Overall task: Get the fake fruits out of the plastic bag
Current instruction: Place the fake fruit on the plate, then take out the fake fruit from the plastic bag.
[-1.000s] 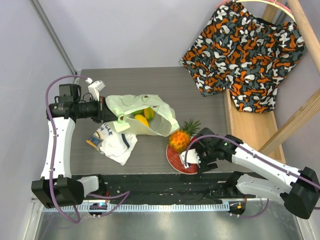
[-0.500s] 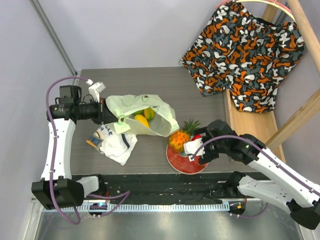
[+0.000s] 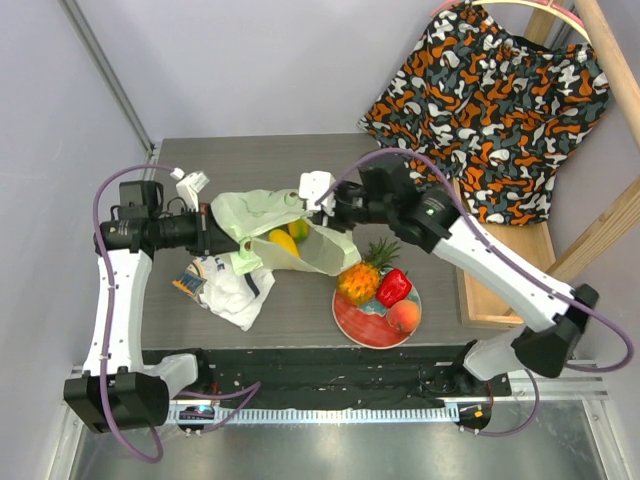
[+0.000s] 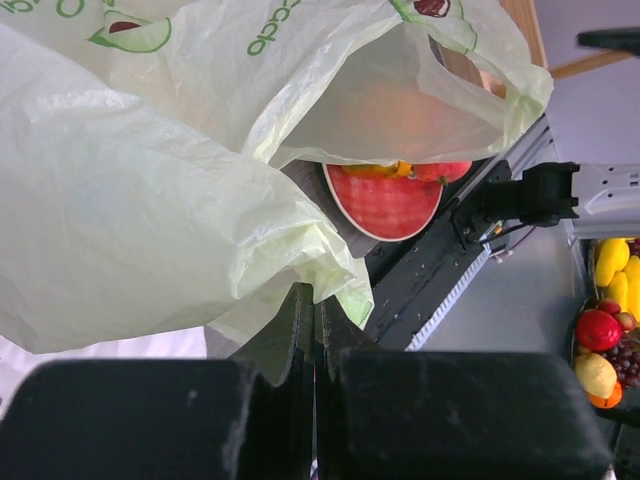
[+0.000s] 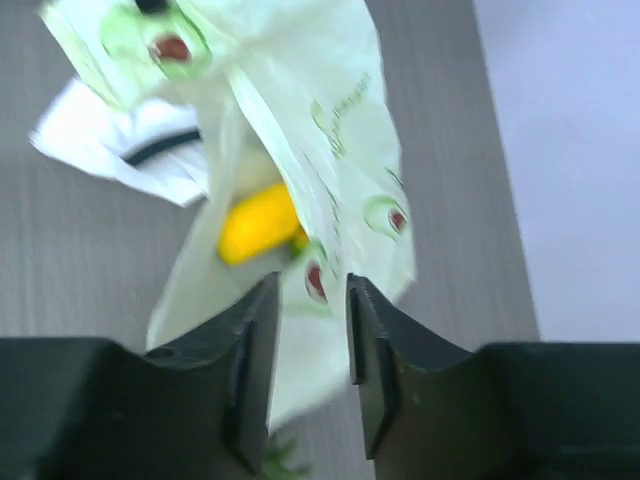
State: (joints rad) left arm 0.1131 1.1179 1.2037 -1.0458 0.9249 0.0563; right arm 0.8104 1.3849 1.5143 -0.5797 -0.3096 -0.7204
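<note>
Pale-green avocado-print plastic bag (image 3: 255,212) mouth open, yellow fruit (image 3: 283,243) inside; pineapple (image 3: 358,282), red fruit (image 3: 393,287), peach (image 3: 404,316) on plate (image 3: 362,322).

**Bag (image 3: 322,255) hides much**

Inside the bag, film veils all but part of a yellow fruit (image 3: 283,241). Left wrist: the plate (image 4: 385,205) shows only past the bag's rim. Right wrist: blurred throughout, the shirt (image 5: 120,150) behind the bag half covered.

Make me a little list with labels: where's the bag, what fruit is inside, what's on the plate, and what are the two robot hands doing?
Bag: pale-green crinkly plastic bag, mouth open
Inside bag: yellow plastic fruit
Plate: round red plate holding orange pineapple, red fruit, peach-coloured fruit
Left gripper: shut on the bag's edge
Right gripper: jaws apart, above the bag
</note>
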